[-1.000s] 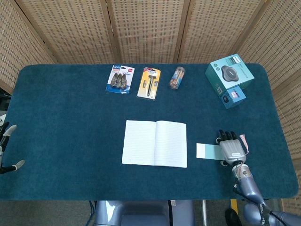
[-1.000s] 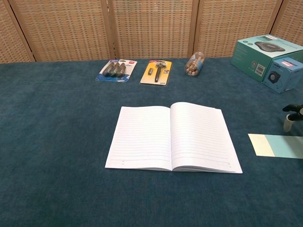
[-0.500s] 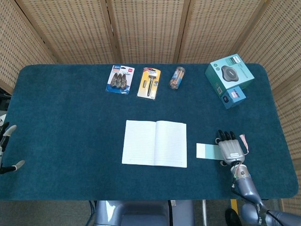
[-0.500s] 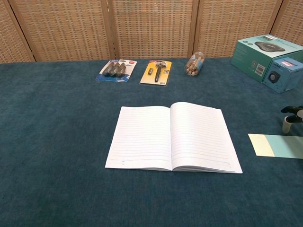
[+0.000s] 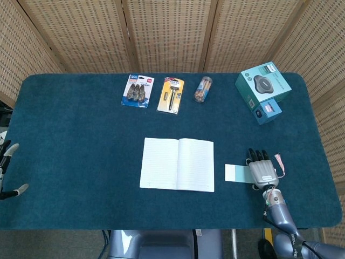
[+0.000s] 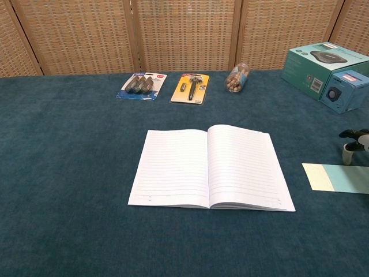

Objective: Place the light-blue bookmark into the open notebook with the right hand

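Bookmark (image 5: 236, 172) waiting flat on the cloth, at 3 o'clock from the notebook (image 5: 177, 164).
Right hand (image 5: 262, 172) is lying palm-down over the bookmark's far end, fingers outstretched, gripping nothing; over the last second it has been creeping slightly toward 9 o'clock along the strip. That suggests the pickup is only starting. Left hand (image 5: 7, 167) is idling open at the table's 9 o'clock edge.

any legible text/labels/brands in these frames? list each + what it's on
None can be read.
Large teal box: print and a barcode-like patch, too small.
Small blue box: label blurred.
Blue blister pack: red tag, unreadable.
Yellow blister pack: header print blurred.
Notebook: ruled lines only, no writing.
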`<state>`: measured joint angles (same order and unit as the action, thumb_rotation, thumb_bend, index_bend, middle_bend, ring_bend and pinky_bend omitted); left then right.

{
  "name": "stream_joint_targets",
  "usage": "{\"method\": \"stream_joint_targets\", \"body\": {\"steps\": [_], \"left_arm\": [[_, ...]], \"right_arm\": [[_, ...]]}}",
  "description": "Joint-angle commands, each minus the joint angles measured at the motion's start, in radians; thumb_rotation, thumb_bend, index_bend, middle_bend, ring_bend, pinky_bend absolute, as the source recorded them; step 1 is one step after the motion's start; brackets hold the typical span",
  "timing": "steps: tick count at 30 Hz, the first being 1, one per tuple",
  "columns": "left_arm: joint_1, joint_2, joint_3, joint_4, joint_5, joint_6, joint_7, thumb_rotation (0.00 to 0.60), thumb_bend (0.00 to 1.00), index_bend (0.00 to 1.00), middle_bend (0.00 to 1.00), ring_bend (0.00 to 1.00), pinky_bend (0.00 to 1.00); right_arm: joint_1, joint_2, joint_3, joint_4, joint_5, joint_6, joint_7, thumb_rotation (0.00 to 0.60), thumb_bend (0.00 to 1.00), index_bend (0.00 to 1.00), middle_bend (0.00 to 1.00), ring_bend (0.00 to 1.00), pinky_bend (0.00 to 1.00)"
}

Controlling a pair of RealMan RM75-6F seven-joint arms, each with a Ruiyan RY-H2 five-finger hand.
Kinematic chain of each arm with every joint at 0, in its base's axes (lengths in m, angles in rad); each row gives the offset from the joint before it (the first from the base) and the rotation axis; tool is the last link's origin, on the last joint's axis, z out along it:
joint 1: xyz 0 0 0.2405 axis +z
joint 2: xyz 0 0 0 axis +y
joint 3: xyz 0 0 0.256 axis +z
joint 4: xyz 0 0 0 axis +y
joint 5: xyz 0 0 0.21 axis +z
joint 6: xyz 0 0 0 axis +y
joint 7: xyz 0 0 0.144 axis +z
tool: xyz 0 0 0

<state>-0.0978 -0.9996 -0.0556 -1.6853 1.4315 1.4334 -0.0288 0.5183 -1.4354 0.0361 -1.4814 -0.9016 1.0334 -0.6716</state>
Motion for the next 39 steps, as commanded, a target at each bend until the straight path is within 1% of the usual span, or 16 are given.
{"method": "stream_joint_targets", "body": {"steps": [1,7,11,13,17,23,31,39], "left_arm": [[0.0,0.0,0.0,0.0,0.001,0.0,-0.001,0.6,0.0,0.0,0.0,0.0,0.0],[0.0,0.0,0.002,0.0,0.004,-0.001,-0.001,0.6,0.0,0.0,0.0,0.0,0.0],[-0.001,0.0,0.002,-0.001,0.004,-0.002,0.0,0.6,0.0,0.0,0.0,0.0,0.0],[-0.001,0.0,0.002,-0.001,0.004,-0.003,0.0,0.6,0.0,0.0,0.0,0.0,0.0],[-0.001,0.0,0.003,-0.001,0.004,-0.002,-0.001,0.6,0.0,0.0,0.0,0.0,0.0],[0.0,0.001,0.004,0.0,0.008,0.0,-0.004,0.6,0.0,0.0,0.0,0.0,0.0],[0.001,0.0,0.005,0.0,0.01,0.002,-0.005,0.6,0.0,0.0,0.0,0.0,0.0],[0.002,0.002,0.005,0.001,0.008,0.002,-0.011,0.6,0.0,0.0,0.0,0.0,0.0]], "right_arm": [[0.001,-0.003,-0.001,0.005,-0.003,-0.001,0.003,0.6,0.0,0.35,0.0,0.0,0.0],[0.0,-0.008,-0.003,0.015,-0.018,0.001,0.014,0.6,0.01,0.46,0.0,0.0,0.0],[-0.001,-0.012,-0.001,0.019,-0.024,0.001,0.027,0.6,0.05,0.55,0.0,0.0,0.0],[-0.002,-0.013,-0.003,0.02,-0.032,0.002,0.03,0.6,0.06,0.58,0.0,0.0,0.0],[-0.004,-0.012,-0.006,0.02,-0.046,0.004,0.038,0.6,0.12,0.62,0.0,0.0,0.0],[-0.009,-0.014,-0.005,0.025,-0.066,0.017,0.051,0.6,0.16,0.65,0.0,0.0,0.0],[-0.017,-0.015,-0.003,0.03,-0.096,0.035,0.067,0.6,0.16,0.67,0.0,0.0,0.0],[-0.03,0.001,0.003,0.01,-0.131,0.065,0.085,0.6,0.16,0.67,0.0,0.0,0.0]]}}
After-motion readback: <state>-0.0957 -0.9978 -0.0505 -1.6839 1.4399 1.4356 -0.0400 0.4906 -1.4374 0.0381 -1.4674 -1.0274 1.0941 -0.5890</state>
